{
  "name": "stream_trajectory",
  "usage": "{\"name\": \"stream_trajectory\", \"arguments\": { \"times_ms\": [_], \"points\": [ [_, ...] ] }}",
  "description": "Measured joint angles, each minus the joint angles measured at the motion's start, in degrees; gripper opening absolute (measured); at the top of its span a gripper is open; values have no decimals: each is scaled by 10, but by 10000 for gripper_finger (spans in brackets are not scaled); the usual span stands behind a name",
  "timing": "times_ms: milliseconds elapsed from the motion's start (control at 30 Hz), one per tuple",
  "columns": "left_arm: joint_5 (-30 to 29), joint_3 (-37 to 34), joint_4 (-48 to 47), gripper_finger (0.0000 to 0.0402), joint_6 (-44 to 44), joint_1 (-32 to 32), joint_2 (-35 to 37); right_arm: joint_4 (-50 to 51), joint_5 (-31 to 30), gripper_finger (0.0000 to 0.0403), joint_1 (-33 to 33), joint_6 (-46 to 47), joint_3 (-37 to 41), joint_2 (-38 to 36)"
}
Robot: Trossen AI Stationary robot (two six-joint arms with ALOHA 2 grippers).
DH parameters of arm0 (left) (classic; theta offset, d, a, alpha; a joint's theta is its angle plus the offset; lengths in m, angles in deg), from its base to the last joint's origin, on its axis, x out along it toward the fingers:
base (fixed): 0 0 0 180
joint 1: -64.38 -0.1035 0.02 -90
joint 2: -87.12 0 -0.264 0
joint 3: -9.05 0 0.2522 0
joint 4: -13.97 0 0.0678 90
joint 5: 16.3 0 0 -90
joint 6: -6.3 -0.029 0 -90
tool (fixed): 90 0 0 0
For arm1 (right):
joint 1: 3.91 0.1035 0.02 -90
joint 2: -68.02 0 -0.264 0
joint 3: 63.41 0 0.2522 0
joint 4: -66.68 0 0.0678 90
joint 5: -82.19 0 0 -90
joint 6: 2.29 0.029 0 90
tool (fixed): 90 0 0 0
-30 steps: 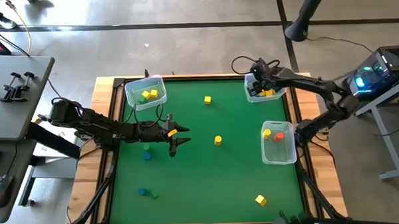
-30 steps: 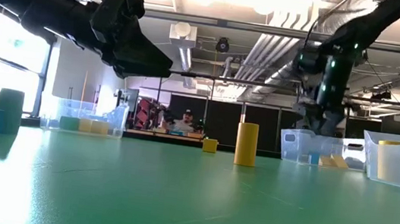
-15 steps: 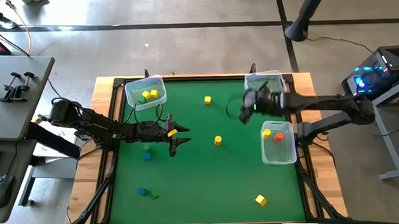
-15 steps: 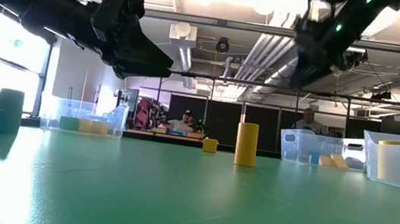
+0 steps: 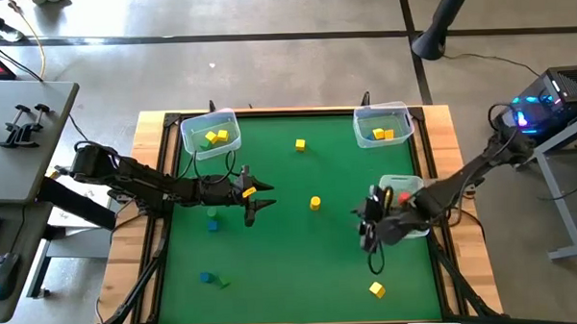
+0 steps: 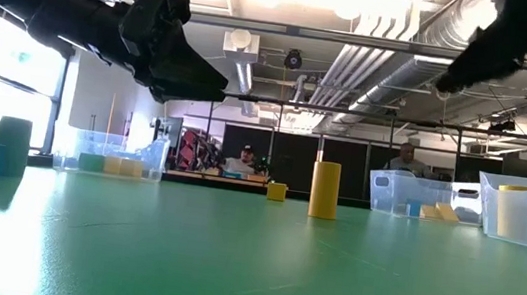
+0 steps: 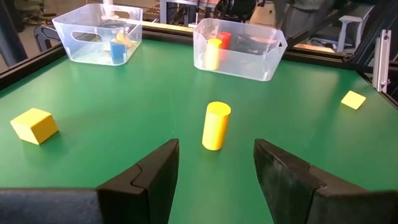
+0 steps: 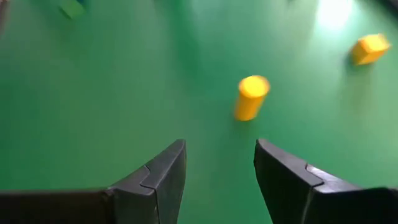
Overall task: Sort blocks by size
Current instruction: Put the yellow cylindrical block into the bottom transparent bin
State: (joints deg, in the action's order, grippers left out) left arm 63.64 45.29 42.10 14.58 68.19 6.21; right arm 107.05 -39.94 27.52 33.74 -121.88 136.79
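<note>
Loose blocks lie on the green mat: a yellow cylinder standing on end at the centre, a yellow cube farther back, a yellow cube near the front right, and blue and green blocks on the left. My left gripper hovers open and empty left of the cylinder, fingers pointing at it. My right gripper hovers open and empty right of the cylinder, beside the right bin.
Three clear bins stand on the mat: far left with yellow and green blocks, far right with yellow blocks, and right with yellow and red blocks, partly under my right arm. A black frame borders the mat.
My right gripper has swung quickly from over the far right bin toward the table's near edge, to beside the right bin, and now hangs over the mat right of the cylinder. My left arm has kept still.
</note>
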Motion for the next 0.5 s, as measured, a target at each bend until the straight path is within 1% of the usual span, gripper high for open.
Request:
{"name": "stream_trajectory", "arguments": {
  "times_ms": [100,233,333,500],
  "points": [
    [0,0,0,195,-5,0,0,-97,2,181,9,28,53,13],
    [0,0,2,195,-14,0,0,-254,-18,185,-19,20,122,49],
    [0,0,3,195,-17,0,0,-350,-15,202,-55,-30,148,79],
    [0,0,4,195,-25,0,0,-450,22,251,-126,-139,151,130]
  ]
}}
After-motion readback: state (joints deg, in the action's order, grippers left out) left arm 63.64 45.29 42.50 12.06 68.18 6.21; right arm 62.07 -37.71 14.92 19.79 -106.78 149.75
